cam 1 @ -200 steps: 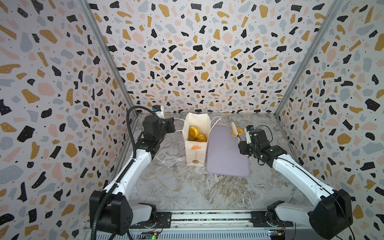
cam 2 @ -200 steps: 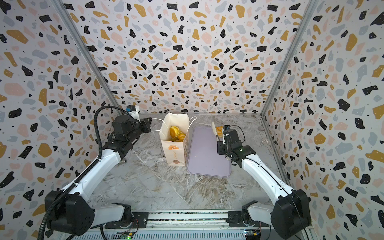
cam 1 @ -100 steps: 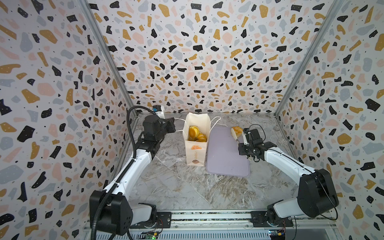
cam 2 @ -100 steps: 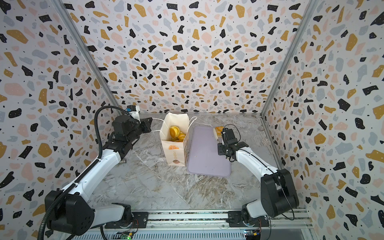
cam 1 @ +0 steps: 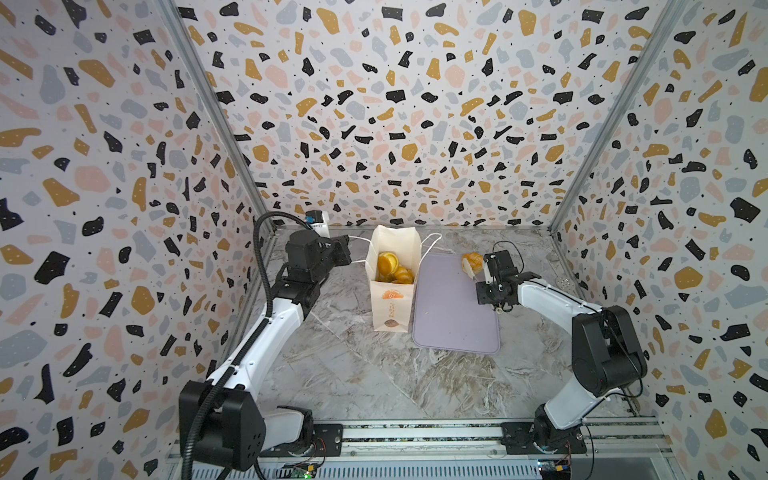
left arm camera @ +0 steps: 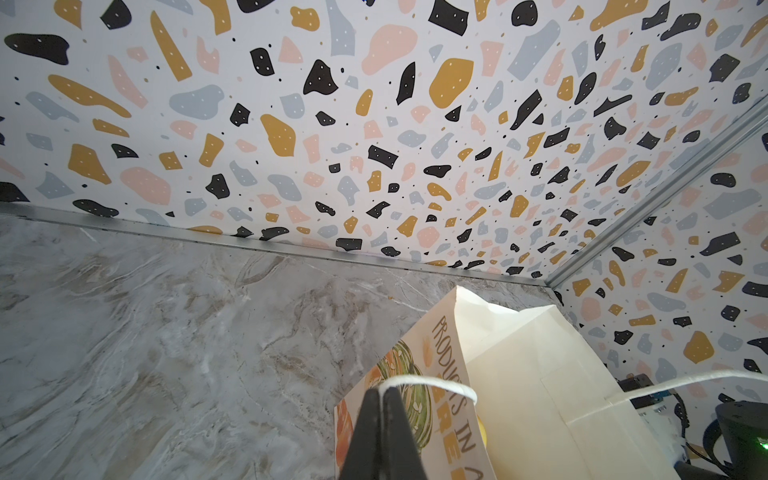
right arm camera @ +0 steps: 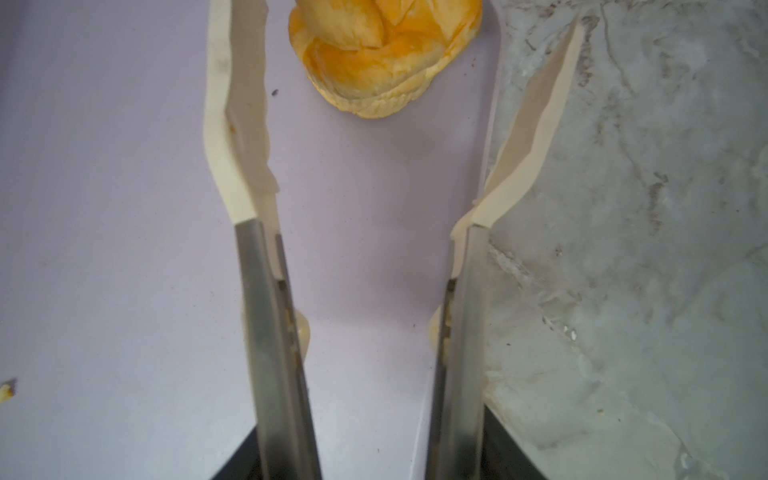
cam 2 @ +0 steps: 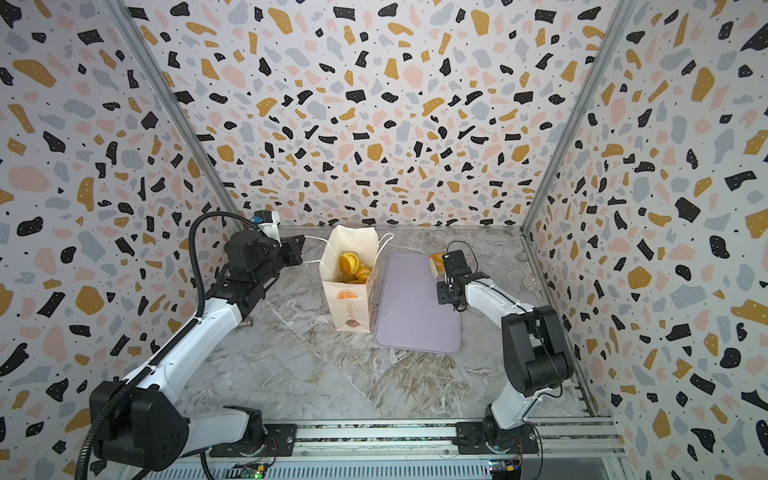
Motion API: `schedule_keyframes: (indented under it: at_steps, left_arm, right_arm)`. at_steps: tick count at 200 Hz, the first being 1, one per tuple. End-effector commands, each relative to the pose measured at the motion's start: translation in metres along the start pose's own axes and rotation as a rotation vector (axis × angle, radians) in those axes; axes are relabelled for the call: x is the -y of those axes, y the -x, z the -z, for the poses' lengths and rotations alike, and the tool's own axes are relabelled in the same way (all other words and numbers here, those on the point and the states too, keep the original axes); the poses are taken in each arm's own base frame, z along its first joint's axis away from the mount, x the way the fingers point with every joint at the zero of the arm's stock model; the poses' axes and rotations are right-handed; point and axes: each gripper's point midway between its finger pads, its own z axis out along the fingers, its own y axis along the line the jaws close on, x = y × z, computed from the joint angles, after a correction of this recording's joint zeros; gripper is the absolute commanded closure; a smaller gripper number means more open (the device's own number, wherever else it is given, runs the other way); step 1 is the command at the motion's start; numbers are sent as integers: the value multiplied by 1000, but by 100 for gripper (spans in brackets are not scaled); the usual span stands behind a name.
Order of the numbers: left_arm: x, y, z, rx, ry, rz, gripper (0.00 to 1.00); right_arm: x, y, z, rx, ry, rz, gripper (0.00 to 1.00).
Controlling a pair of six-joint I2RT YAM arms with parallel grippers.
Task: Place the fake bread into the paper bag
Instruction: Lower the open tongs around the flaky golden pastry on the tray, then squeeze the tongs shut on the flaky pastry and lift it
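plaited bread (right arm camera: 382, 54) lies at the lilac tray's (cam 1: 453, 316) far right corner, straight ahead of the right tool (cam 1: 478, 274), jaws apart, not yet around it; left tool (left arm camera: 380, 399) pinches the paper bag's (cam 1: 390, 307) string handle (left arm camera: 436, 382).

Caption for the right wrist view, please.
Open right gripper faces a plaited bread on the lilac tray, near its edge.

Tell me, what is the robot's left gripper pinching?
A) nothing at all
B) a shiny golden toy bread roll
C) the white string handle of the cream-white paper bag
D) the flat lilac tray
C: in the left wrist view the left gripper is shut on the white string handle of the cream-white paper bag.
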Motion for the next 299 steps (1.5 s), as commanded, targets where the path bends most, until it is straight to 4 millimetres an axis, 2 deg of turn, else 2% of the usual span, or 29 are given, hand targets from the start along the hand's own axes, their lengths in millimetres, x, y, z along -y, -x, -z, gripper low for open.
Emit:
schedule_keyframes:
  at_steps: [1, 61, 121, 158, 192, 230, 299]
  left_arm:
    - [10, 13, 8, 39, -29, -14, 100]
    - [12, 13, 8, 38, -35, -13, 100]
    - [12, 13, 8, 39, -33, -15, 100]
    - [12, 13, 8, 38, -34, -15, 100]
    - [12, 13, 8, 38, -34, -15, 100]
    - [12, 10, 6, 30, -34, -12, 100]
    - [13, 10, 5, 29, -40, -8, 100]
  right_arm:
    - [-5, 26, 9, 57, 19, 17, 44]
    - [4, 22, -9, 2, -9, -1, 43]
    - [1, 16, -32, -46, 11, -9, 44]
    - [0, 14, -37, -44, 15, -24, 46]
    - [2, 19, -34, -25, 7, -36, 54]
    - [0, 17, -29, -26, 24, -42, 68]
    - [-12, 5, 4, 27, 98, -98, 73]
